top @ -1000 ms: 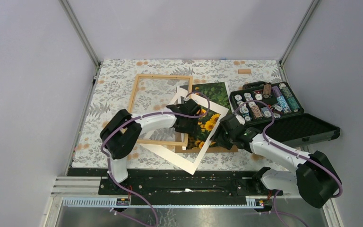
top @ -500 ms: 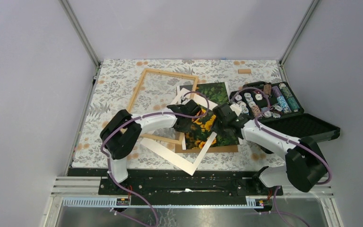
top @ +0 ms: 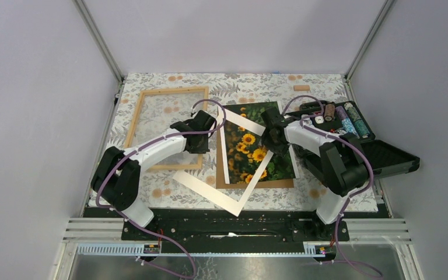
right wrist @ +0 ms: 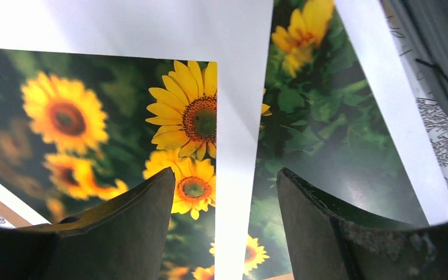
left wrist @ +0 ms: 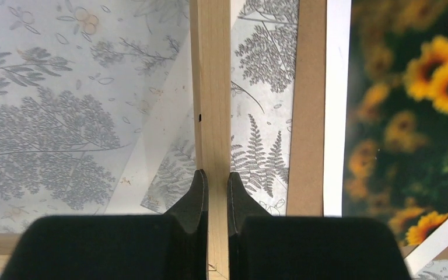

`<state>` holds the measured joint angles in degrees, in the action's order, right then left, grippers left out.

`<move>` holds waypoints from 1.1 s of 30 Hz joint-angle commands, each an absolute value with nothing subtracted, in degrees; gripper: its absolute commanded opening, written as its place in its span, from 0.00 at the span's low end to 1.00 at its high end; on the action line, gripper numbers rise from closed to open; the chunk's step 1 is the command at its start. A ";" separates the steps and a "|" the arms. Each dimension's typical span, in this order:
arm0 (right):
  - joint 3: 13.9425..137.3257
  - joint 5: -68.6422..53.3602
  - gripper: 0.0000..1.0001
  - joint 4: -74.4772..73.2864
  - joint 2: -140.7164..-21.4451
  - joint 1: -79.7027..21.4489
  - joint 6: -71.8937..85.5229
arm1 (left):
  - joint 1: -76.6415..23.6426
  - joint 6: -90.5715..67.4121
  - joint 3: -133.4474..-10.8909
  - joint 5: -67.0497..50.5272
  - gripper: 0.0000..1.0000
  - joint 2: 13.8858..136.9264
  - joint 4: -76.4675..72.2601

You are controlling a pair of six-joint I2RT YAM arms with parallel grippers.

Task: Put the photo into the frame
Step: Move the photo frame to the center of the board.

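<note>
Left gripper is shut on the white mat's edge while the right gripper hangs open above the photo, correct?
No. The left gripper is shut on a rail of the wooden frame, not the white mat, as the left wrist view shows. The right gripper does hang open above the photo.

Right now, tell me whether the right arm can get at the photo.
Probably yes: the right gripper hangs open just over the photo, though a white mat strip lies across it between the fingers.
</note>
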<state>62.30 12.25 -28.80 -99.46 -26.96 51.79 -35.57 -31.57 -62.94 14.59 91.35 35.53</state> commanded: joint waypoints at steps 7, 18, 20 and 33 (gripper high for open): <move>70.14 13.84 0.69 -40.84 -107.69 -30.10 53.85 | -36.31 -30.79 -58.82 9.75 0.00 88.40 30.73; 73.93 16.42 0.48 -48.19 -112.41 -32.38 57.95 | -35.82 -31.68 -56.49 10.13 0.00 88.80 29.96; 74.14 16.92 0.45 -48.21 -111.90 -32.39 57.36 | -35.86 -31.49 -56.90 9.59 0.05 89.30 30.24; 70.68 10.38 0.67 -45.13 -100.45 -32.40 45.12 | -42.17 -32.26 -55.27 -10.17 0.81 78.34 28.47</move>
<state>72.97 13.89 -44.97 -108.68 -31.83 53.28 -37.56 -31.57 -55.99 2.33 84.97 31.83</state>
